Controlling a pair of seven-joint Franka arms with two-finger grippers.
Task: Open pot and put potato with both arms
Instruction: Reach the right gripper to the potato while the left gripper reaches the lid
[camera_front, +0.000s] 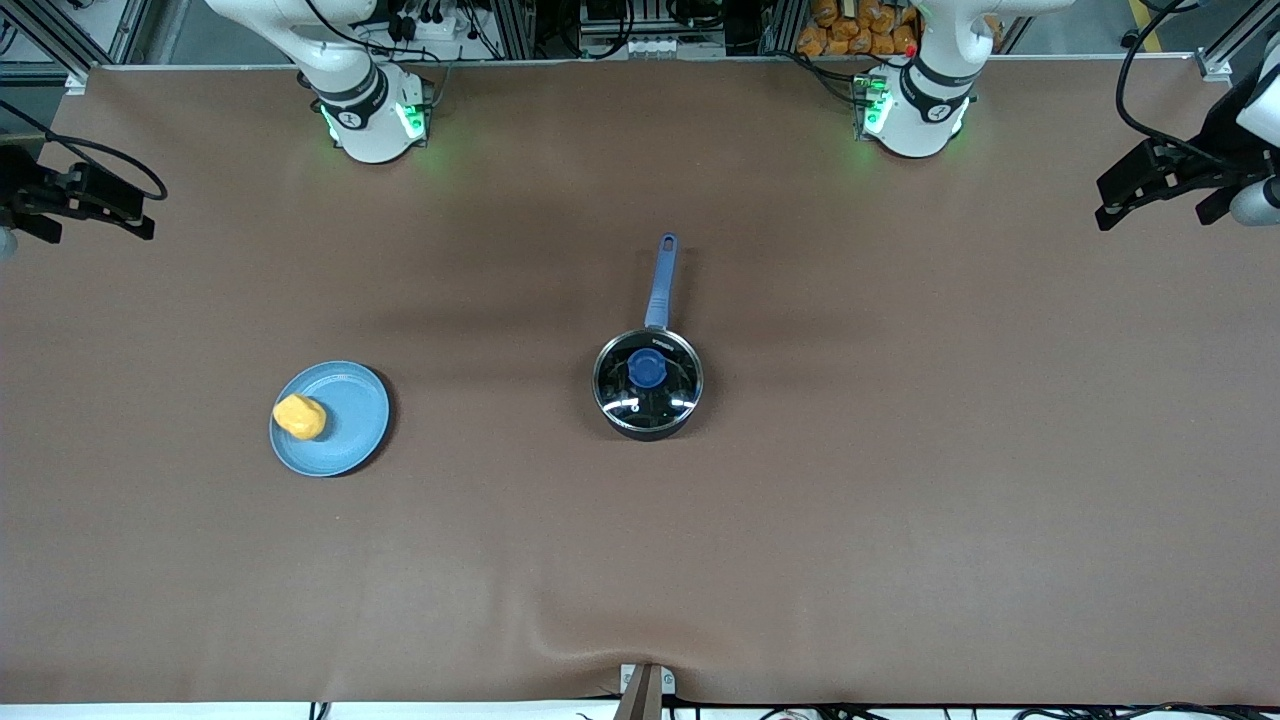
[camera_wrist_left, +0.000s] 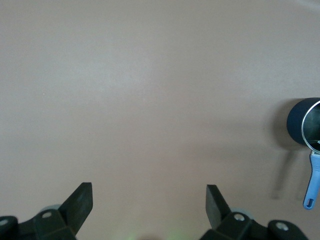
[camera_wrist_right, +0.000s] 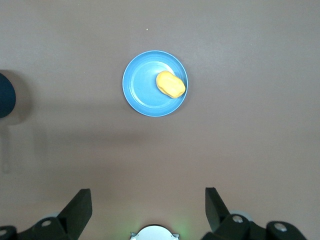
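Nothing of the task is done yet, by the look of it: the pot (camera_front: 648, 385) sits mid-table with its glass lid (camera_front: 648, 378) on, blue knob (camera_front: 646, 368) up, its handle (camera_front: 661, 280) pointing toward the robots' bases. The potato (camera_front: 299, 417) lies on the plate (camera_front: 345, 425), toward the right arm's end of the table and a little nearer the front camera than the pot, well apart from it.

Both arms wait, drawn back and high. The left gripper (camera_wrist_left: 149, 202) hangs over bare table at its own end, jaws spread wide and empty, with the pot at the edge of its wrist view. The right gripper (camera_wrist_right: 148, 206) hangs over its end of the table, looking down on plate and potato, likewise wide and empty.

Opening comes first. The left arm likely must travel to the pot, centre over the knob, descend, pinch it and lift the lid straight up. The right arm would then come down on the potato, whose lumpy shape calls for a grip across its narrower width.
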